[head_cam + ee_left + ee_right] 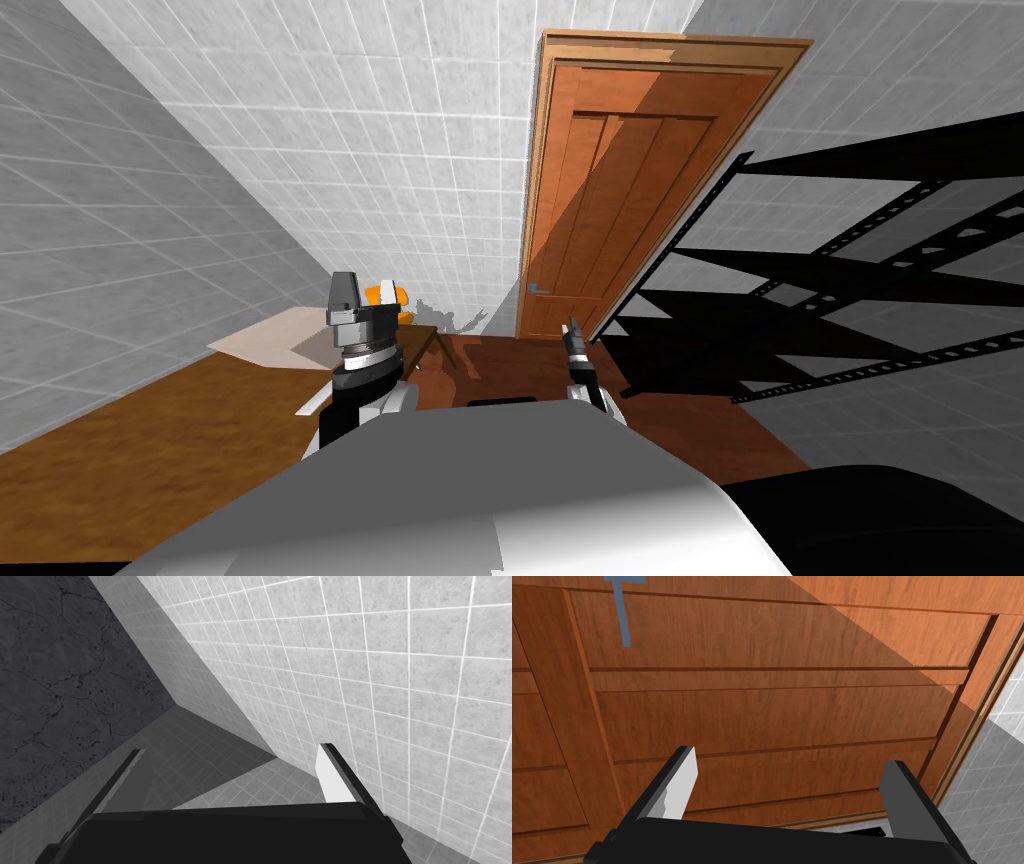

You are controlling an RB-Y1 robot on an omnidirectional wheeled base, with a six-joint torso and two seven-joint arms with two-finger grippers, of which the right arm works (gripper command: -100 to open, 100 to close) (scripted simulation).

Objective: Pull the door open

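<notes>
A brown panelled wooden door (625,190) stands shut in its frame ahead, with a small blue-grey lever handle (540,288) near its left edge. My right gripper (573,333) hangs in front of the door, below and to the right of the handle, and is apart from it. In the right wrist view its open fingers (679,786) face the door panels (772,716), and the handle (623,611) lies well beyond them, off to one side. My left gripper (362,292) is raised at the left, open and holding nothing.
A black metal shelf rack (830,290) stands close on the right of the door. White tiled walls (380,150) close in on the left and back. An orange object (385,296) stands on a brown table by the left wall, beside a pale raised surface.
</notes>
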